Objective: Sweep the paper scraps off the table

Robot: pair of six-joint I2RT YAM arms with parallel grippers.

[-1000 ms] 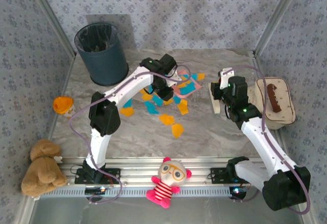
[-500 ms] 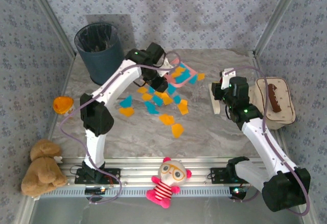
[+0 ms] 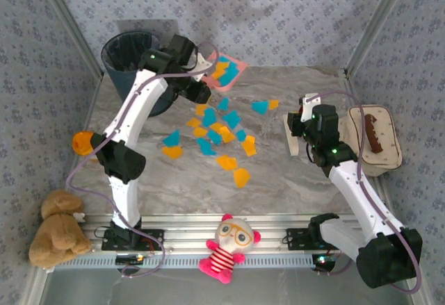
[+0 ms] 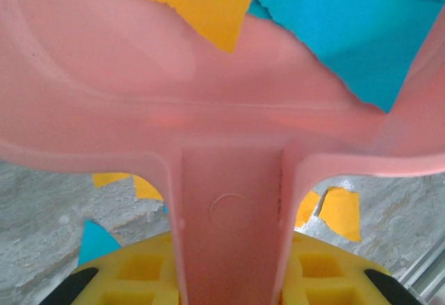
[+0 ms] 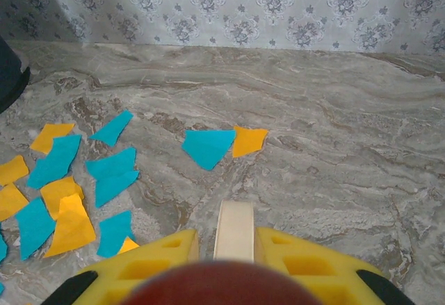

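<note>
Left gripper (image 3: 198,62) clamped on the handle of the pink dustpan (image 3: 224,73); pan held above the table (image 3: 299,187), close to the bin (image 3: 132,58); looks near level, presumably so the few scraps riding in it don't slide out before the dump; most paper scraps (image 3: 215,135) lie on the table centre-left, two nearer the right arm; right gripper (image 3: 299,123) closed on a cream tool (image 5: 234,230), held well above the table beside the pile, likely placed to push the next batch.
</note>
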